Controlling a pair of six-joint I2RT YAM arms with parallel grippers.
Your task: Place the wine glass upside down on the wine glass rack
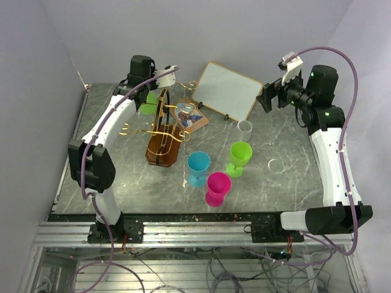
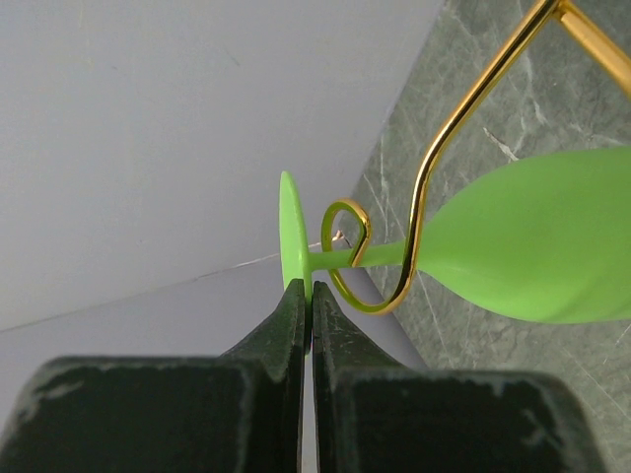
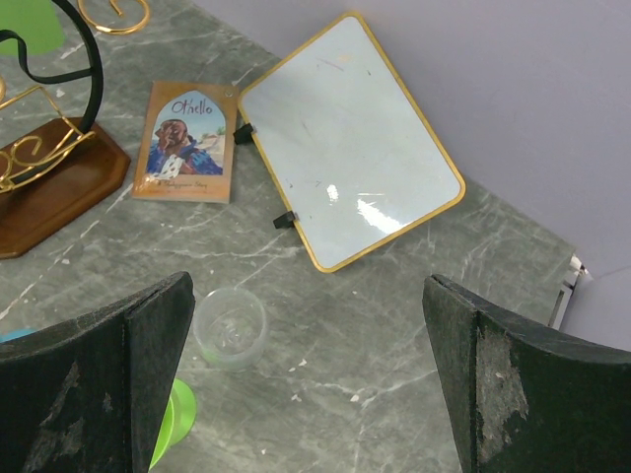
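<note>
Left gripper (image 2: pixel 311 296): jaws shut, tips pinching the rim of the foot (image 2: pixel 292 232) of the green wine glass (image 2: pixel 532 246). The glass is at the far-left side of the wine glass rack (image 1: pixel 164 151), with its stem (image 2: pixel 380 256) threaded through 1 gold scroll hook and the foot just outside the curl. It is not released yet.

Right gripper (image 3: pixel 308 286): jaws wide open and holding nothing, hovering at the far right over a clear cup (image 3: pixel 230 327) near the white board (image 3: pixel 350 168).

Risks, as I judge them:
- The curl is open-ended. If the stem is not fully seated when the jaws open, the glass could slide out and drop.
- The pinch covers only the foot's edge, so the glass could twist or slip before it is seated.
- Backing away while clamped would drag the glass off the hook or tip the rack.
- Once released, the bowl may swing and knock the wire.
- I cannot tell whether the foot rests on the wire.
</note>
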